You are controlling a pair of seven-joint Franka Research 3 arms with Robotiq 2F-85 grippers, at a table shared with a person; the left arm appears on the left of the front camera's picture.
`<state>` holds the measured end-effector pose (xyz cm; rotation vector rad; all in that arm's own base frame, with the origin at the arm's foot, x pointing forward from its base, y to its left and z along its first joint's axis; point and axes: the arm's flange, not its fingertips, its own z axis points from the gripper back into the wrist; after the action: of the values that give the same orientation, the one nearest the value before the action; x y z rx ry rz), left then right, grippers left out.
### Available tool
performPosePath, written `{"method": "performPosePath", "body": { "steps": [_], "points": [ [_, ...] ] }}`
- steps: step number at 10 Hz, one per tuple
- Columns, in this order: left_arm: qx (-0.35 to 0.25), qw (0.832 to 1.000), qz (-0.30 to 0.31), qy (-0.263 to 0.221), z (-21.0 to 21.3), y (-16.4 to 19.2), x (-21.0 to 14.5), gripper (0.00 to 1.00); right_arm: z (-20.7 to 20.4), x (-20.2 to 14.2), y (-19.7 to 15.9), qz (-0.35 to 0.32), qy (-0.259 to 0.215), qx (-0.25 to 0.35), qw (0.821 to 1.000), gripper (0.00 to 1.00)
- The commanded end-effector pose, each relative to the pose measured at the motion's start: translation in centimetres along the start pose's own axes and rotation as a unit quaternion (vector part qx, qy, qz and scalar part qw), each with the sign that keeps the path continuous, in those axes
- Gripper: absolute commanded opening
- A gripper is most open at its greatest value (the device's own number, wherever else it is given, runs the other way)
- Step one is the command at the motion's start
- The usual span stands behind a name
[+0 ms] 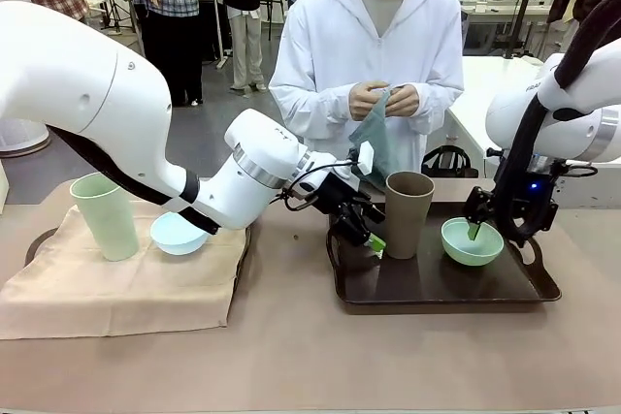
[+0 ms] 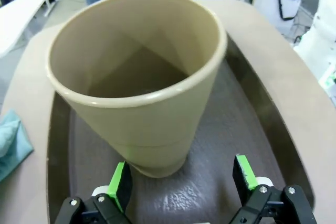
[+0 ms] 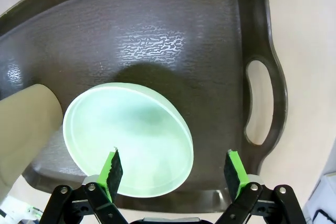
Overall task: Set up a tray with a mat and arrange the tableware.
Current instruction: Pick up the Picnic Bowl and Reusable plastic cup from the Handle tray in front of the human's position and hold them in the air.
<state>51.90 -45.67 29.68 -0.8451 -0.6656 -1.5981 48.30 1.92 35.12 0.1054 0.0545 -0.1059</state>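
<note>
Left end effector point(image 2: 184, 182) is wide and holds nothing; its pads are just short of the lower part of the brown cup point(image 2: 136, 87) without touching it. Right end effector point(image 3: 172, 174) is also wide and empty. It hangs over the near rim of the green bowl point(image 3: 128, 140), one pad above the bowl, the other over bare tray point(image 3: 157, 35).

Cup and bowl stand upright side by side on that tray, no mat under them. Well apart to the left, green cup point(image 1: 105, 215) and blue bowl point(image 1: 178, 233) sit on a beige mat point(image 1: 116, 288). Person behind the tray holds a teal cloth point(image 1: 374, 133).

We judge this as a grasp-or-release point on the matless set; can't tell which. If we lift, close low on the cup and pinch the bowl wall.

Cup is tapered, smooth and matte, so we expect the grip could slide. Bowl is round, shallow, thin-rimmed. Tray is dark and pebble-textured, with cut-out handles.
</note>
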Motion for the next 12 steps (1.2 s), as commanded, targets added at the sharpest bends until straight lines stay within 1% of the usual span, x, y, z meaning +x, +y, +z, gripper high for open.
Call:
{"method": "performPosePath", "body": {
  "steps": [1, 5, 8, 12],
  "points": [
    [0.019, 1.000, -0.020, -0.011, -0.7, 0.9, 0.1, 1.00, -0.3, 0.2, 0.2, 0.000, -0.008, 0.004, 1.000, 1.00],
    [0.009, 1.000, -0.025, -0.016, -2.3, 1.3, 1.1, 1.00, -0.4, 0.4, 0.3, 0.003, -0.013, 0.008, 1.000, 1.00],
    [0.010, 0.999, -0.040, -0.019, -3.4, 1.2, 1.6, 1.00, -0.5, 0.3, 0.3, 0.008, -0.014, 0.012, 1.000, 1.00],
    [0.010, 0.999, -0.040, -0.026, -4.3, 1.6, 1.7, 1.00, -0.6, 0.3, 0.2, 0.013, -0.015, 0.019, 1.000, 1.00]
  ]
}}
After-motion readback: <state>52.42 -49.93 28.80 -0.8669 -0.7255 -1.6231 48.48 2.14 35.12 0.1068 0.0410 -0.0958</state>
